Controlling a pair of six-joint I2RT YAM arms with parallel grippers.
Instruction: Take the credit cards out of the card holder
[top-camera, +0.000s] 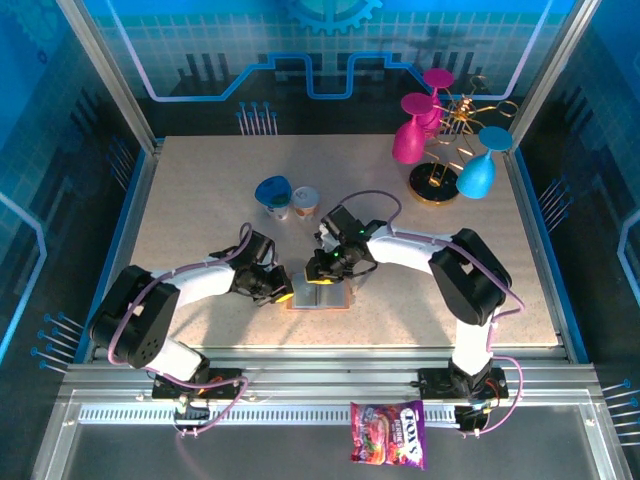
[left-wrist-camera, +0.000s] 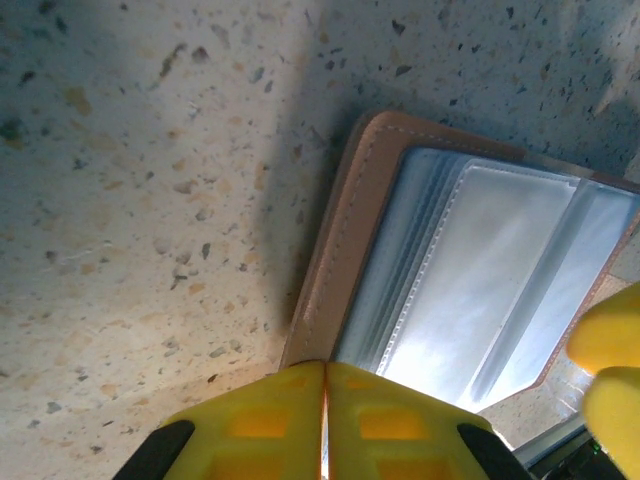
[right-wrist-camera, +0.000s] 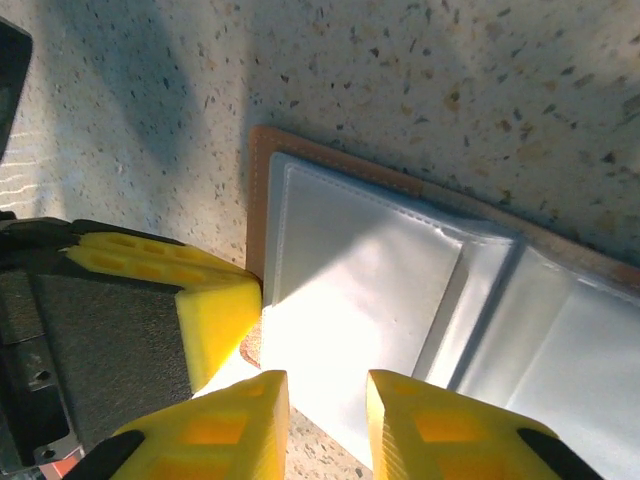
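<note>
The card holder (top-camera: 320, 297) lies opened flat on the speckled table, its brown stitched rim (left-wrist-camera: 335, 240) framing pale grey-blue plastic sleeves (right-wrist-camera: 370, 270). No credit cards show in the sleeves; they are hidden or out of view. My left gripper (left-wrist-camera: 325, 366) is shut, its tips resting against the holder's brown edge. It sits at the holder's left side (top-camera: 281, 290), and one of its fingers (right-wrist-camera: 212, 305) touches the holder's corner. My right gripper (right-wrist-camera: 327, 388) stands open just over the near edge of a sleeve, nothing between its fingers. It hovers at the holder's far side (top-camera: 320, 268).
Two small cups (top-camera: 275, 195) (top-camera: 305, 202) stand behind the grippers. A gold rack (top-camera: 440, 185) with pink and blue glasses (top-camera: 477, 172) is at the back right. A candy bag (top-camera: 388, 435) lies on the front rail, off the table.
</note>
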